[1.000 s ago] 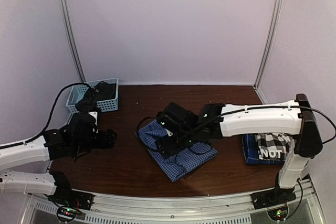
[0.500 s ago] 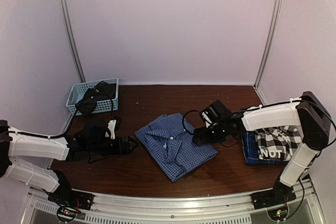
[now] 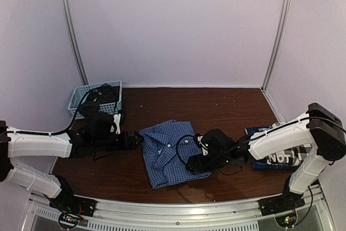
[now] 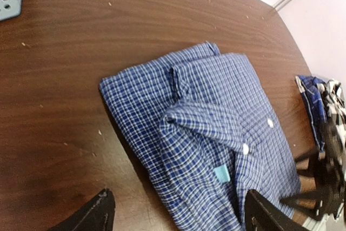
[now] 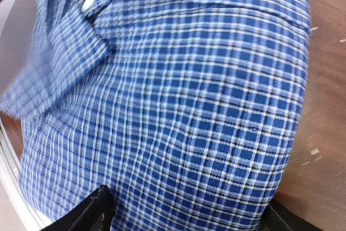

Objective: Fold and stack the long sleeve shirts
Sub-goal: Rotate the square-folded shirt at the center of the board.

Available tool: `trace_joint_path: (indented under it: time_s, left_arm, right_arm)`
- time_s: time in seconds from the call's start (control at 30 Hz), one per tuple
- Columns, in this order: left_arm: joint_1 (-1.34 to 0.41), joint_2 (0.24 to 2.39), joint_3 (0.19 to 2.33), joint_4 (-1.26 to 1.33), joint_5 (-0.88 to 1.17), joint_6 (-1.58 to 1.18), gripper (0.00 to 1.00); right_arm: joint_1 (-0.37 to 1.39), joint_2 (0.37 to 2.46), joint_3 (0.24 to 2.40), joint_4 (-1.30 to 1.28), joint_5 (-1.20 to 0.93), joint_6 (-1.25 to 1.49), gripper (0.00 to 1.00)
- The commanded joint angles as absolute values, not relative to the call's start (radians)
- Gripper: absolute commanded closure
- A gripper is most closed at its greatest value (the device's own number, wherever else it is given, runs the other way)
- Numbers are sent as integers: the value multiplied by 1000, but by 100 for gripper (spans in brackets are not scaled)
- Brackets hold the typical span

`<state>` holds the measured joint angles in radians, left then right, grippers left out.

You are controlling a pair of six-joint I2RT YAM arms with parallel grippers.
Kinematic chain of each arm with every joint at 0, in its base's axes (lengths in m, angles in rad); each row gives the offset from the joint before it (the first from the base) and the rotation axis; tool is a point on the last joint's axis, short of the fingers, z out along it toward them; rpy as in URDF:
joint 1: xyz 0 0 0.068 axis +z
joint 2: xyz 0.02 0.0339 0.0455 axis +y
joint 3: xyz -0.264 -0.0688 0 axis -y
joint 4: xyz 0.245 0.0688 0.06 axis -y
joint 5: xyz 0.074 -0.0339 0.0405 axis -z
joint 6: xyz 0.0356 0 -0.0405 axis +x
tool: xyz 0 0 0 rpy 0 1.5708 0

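Blue check shirt (image 3: 172, 152) lies folded flat on table (image 3: 227, 106), collar and white buttons up; looks ready for stacking. Right gripper (image 3: 195, 163) sits low at shirt's right edge, jaws spread wide over cloth, nothing clasped; likely lining up to pinch fold. Left gripper (image 3: 136, 140) just left of shirt, jaws likewise released and empty, probably placed to lift opposite edge. Plaid shirts (image 3: 280, 158) piled right of shirt, partly behind right arm: evident destination. Basket (image 3: 81, 104) well left of shirt, something dark inside.
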<state>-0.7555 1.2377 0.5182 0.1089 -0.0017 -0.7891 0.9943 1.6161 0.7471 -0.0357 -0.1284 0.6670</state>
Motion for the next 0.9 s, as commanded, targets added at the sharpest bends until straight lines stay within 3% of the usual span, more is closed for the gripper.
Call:
trace_joint_path:
  time_s: [0.0, 0.27, 0.43, 0.67, 0.87]
  left_arm:
    - [-709, 1162, 620, -113, -168, -694, 16]
    - [-553, 1022, 654, -247, -198, -606, 15]
    - [-548, 1014, 660, -252, -167, -564, 13]
    - [-548, 1041, 616, -192, -50, -593, 12]
    - [-548, 1028, 502, -68, 109, -674, 13]
  right_arm:
    - [1167, 1661, 799, 20, -80, 787, 14]
    - [1343, 1917, 1160, 58, -187, 638, 14]
    - [1333, 1898, 1170, 21, -195, 569, 13]
    - [1194, 1694, 1029, -54, -67, 531, 12]
    - [1009, 1735, 1061, -57, -62, 471, 12]
